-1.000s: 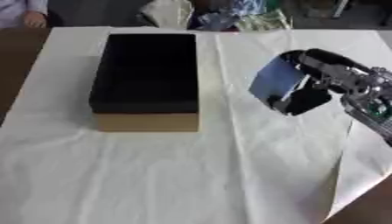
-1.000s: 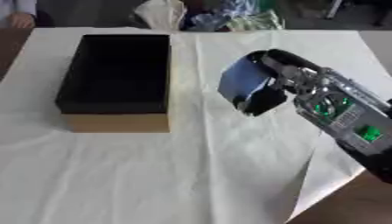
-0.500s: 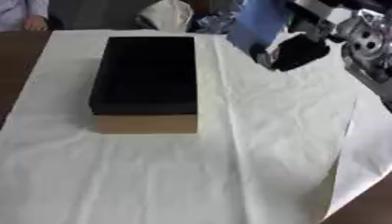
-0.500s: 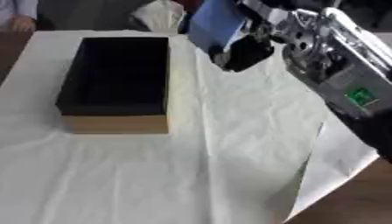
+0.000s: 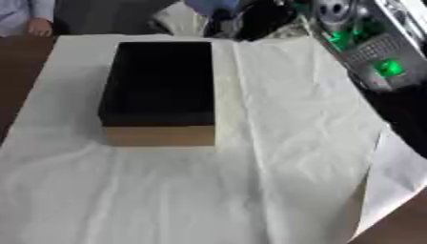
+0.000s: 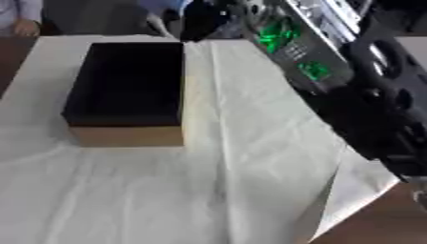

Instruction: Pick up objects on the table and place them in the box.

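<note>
An open box [image 5: 158, 136] with a black inside and tan walls stands left of centre on the white cloth; nothing shows inside it. My right arm [image 5: 375, 57] reaches in from the right and up across the picture. Its black right hand [image 5: 263, 19] is high at the far edge, beyond the box's far right corner, curled round a blue object [image 5: 213, 5] that is partly cut off by the top of the view. No left hand shows in either view.
The white cloth [image 5: 250, 190] covers the table, with brown table edge [image 5: 16, 71] at the left and lower right. A white bag [image 5: 177, 18] and other clutter lie along the far edge. A person's hand [image 5: 37, 26] rests at the far left corner.
My right hand has risen from the cloth right of the box and swung up and left with the blue object, now high at the far edge.
</note>
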Controlling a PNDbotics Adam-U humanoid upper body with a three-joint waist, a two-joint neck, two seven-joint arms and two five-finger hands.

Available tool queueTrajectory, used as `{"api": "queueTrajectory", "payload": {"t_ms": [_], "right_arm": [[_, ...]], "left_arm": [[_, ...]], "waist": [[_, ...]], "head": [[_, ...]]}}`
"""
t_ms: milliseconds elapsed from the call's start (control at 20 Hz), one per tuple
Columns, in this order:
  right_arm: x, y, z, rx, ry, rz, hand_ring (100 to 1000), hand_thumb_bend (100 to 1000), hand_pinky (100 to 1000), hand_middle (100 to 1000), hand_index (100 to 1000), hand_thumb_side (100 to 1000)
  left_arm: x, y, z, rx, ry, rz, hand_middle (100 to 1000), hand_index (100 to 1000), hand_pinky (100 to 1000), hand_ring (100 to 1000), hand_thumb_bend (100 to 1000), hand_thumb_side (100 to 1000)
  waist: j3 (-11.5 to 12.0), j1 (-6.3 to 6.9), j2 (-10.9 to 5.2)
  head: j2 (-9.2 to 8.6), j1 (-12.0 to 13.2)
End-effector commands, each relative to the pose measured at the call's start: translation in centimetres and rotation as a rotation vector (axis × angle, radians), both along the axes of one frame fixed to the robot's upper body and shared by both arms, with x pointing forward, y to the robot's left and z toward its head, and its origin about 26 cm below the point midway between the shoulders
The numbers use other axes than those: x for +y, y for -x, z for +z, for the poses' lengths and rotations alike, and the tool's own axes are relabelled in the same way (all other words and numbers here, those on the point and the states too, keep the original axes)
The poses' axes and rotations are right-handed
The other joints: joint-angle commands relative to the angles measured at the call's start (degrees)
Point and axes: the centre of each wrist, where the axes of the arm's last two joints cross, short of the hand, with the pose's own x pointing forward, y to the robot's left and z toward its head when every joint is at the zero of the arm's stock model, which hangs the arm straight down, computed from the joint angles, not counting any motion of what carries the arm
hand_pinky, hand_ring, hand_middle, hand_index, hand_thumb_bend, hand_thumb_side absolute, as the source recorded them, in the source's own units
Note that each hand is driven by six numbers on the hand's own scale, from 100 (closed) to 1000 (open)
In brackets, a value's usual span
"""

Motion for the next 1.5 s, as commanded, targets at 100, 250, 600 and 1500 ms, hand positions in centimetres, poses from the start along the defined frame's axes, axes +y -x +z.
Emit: {"api": "queueTrajectory", "payload": {"t_ms": [100, 250, 600, 1500], "right_arm": [[2.2, -1.3, 0.2, 0.313, -0.085, -0.137, 609, 100, 650, 676, 908, 100], [3.7, -2.8, -0.6, 0.34, -0.091, -0.158, 618, 100, 657, 684, 910, 100], [6.2, -5.3, -3.3, 0.451, -0.038, -0.199, 653, 100, 679, 706, 908, 100], [6.9, -4.8, -4.3, 0.573, 0.044, -0.141, 810, 100, 817, 817, 952, 100]], "left_arm": [[0.0, 0.2, 0.7, -0.025, -0.024, -0.017, 638, 822, 952, 660, 100, 474], [-0.1, 0.2, 0.7, -0.023, -0.022, -0.025, 638, 823, 951, 661, 100, 473], [-0.3, 0.1, 0.8, -0.025, -0.022, -0.038, 638, 823, 951, 661, 100, 474], [-0.3, 0.1, 0.8, -0.025, -0.023, -0.04, 638, 824, 951, 662, 100, 471]], "waist": [[0.5, 0.42, -1.41], [0.97, 0.56, -1.49], [1.49, 0.67, -1.35], [1.39, 0.5, -1.19]], "head": [[0.22, -0.63], [0.2, -1.05], [0.36, -1.57], [0.33, -1.33]]}}
